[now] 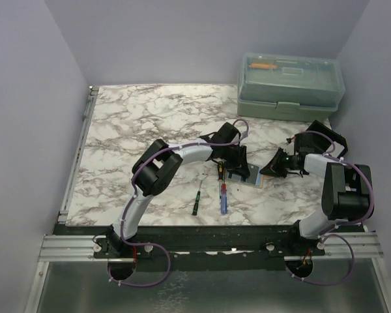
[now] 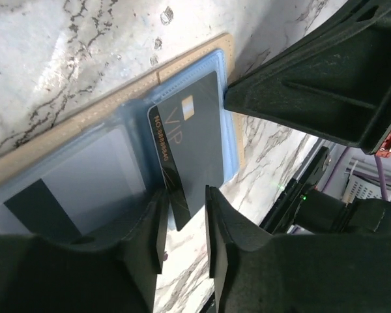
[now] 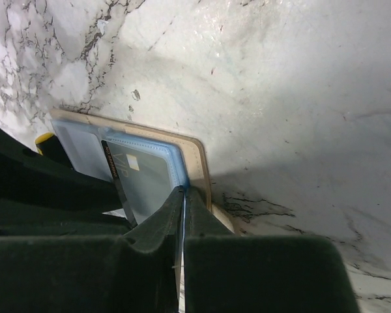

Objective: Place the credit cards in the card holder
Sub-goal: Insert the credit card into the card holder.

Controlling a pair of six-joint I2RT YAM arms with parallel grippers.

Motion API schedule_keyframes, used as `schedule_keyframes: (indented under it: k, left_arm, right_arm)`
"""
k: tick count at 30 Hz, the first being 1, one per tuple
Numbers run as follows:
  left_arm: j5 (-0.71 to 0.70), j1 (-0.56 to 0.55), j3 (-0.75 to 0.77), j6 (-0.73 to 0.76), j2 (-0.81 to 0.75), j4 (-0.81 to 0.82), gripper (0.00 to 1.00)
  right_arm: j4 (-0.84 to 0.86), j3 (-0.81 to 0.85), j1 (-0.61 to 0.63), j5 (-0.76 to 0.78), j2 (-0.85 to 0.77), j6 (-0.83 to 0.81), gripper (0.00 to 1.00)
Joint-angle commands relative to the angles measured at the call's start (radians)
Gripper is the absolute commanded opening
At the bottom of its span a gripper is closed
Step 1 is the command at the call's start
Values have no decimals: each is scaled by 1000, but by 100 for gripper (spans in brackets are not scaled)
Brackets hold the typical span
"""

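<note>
The tan card holder (image 1: 253, 176) lies open on the marble table, its clear blue sleeves facing up (image 2: 85, 117) (image 3: 199, 163). A dark VIP credit card (image 2: 192, 143) (image 3: 143, 182) sits partly in the right sleeve, its near corner sticking out between my left fingers. A pale card with a black stripe (image 2: 72, 189) is in the left sleeve. My left gripper (image 2: 184, 228) (image 1: 236, 166) is open, with a gap between the jaws, over the card's end. My right gripper (image 3: 183, 195) (image 1: 278, 166) is shut on the sleeve's edge at the holder's right side.
A translucent green toolbox (image 1: 291, 85) stands at the back right. A green screwdriver (image 1: 197, 201), a blue and red one (image 1: 223, 197) and a yellow-handled one (image 1: 218, 168) lie just left of the holder. Walls close in on both sides.
</note>
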Motion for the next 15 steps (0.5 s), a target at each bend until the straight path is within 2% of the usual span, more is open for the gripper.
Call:
schedule_keyframes:
  k: [1,5,10,15]
  left_arm:
    - [-121,-19,-18,54,-54,-99,37]
    - [-165,-28,-15,74,-62,-110,37]
    - [-99,-80,48,42,0,-114,35]
    - [-87,-96,78,36,-4,-114,44]
  right_arm:
    - [2,-29,10,40,46,-35,4]
    - [2,-30,10,33,49,-35,4]
    - [0,-36,10,34,37,-29,3]
    - [-17,-36,10,53,23,-20,3]
